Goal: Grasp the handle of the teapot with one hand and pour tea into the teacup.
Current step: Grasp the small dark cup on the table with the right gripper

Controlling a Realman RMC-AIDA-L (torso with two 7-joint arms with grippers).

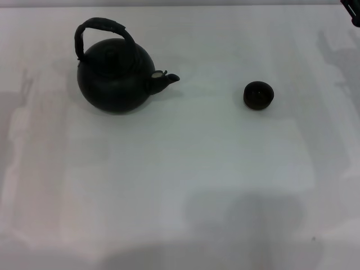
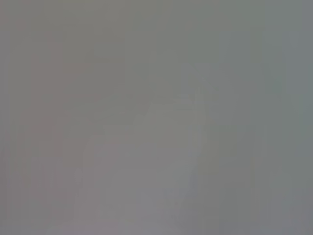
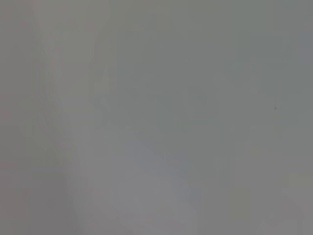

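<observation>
Jaws unseen, state untellable, teapot (image 1: 115, 79) upright, teacup (image 1: 259, 95) well apart, unlabelled

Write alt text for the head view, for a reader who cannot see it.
A round black teapot with an arched handle stands on a white table, its short spout facing a small black teacup set apart toward the robot's right. Nothing grips either; only a dark scrap of robot hardware shows at the far right corner.
</observation>
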